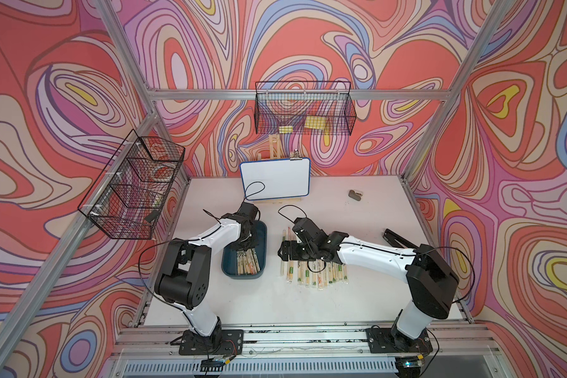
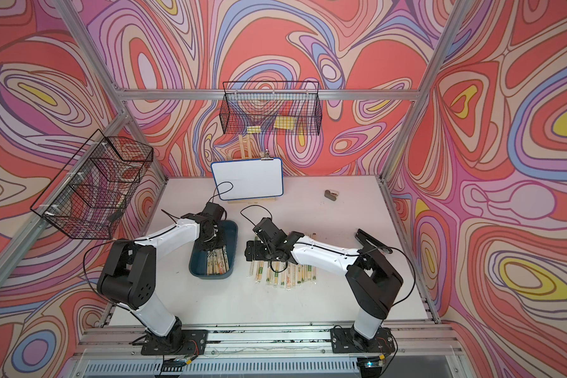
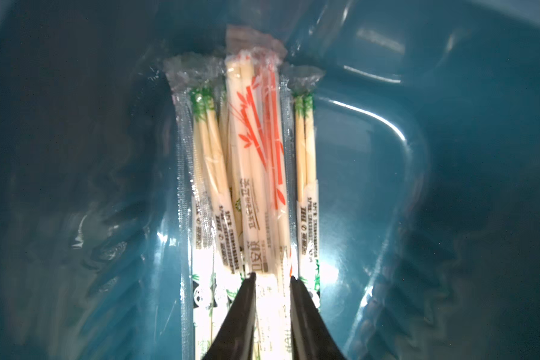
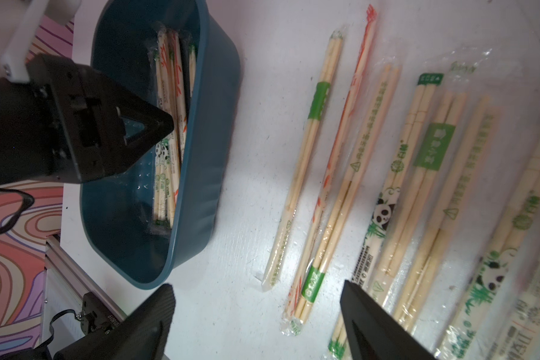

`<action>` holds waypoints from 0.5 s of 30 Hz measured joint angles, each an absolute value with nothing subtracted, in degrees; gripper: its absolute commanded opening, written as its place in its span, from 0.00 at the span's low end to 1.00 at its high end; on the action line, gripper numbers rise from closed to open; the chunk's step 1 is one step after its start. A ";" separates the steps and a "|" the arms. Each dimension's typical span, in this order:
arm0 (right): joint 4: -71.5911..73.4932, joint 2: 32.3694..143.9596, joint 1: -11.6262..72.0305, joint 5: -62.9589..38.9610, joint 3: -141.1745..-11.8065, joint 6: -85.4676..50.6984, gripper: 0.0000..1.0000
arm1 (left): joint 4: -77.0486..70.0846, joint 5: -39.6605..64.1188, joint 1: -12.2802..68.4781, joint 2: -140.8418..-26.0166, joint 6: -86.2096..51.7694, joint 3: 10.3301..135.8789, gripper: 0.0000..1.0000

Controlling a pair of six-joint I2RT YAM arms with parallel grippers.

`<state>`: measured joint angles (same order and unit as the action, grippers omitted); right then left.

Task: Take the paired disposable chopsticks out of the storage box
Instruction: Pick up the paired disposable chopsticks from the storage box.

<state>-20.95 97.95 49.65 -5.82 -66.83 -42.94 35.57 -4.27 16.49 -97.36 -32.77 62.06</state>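
Observation:
The storage box (image 1: 263, 242) (image 2: 233, 243) is a dark teal tray left of the table's centre. Several paired disposable chopsticks (image 1: 247, 263) (image 3: 256, 156) (image 4: 169, 78) in clear sleeves lie in it. My left gripper (image 1: 245, 250) (image 2: 215, 250) (image 3: 272, 277) reaches down into the box. Its jaws are drawn in on both sides of one pale sleeved pair in the middle of the bundle. Several more pairs (image 1: 315, 273) (image 2: 282, 276) (image 4: 418, 171) lie in a row on the table right of the box. My right gripper (image 1: 283, 252) (image 2: 251, 252) (image 4: 256, 286) hovers open over that row's left end, holding nothing.
A small whiteboard (image 1: 275, 178) on an easel stands at the back of the table. Black wire baskets hang on the back wall (image 1: 303, 109) and the left frame (image 1: 131, 186). A small grey object (image 1: 354, 194) and a black bar (image 1: 400, 239) lie to the right.

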 measured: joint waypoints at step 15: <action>-20.99 98.39 49.65 -5.82 -66.89 -42.89 0.89 | 34.65 -4.71 16.49 -99.83 -32.77 62.06 0.23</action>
<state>-20.99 98.39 49.65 -5.82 -66.89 -42.89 34.65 -4.71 16.49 -99.83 -32.77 62.06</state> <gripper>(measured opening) 0.888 0.232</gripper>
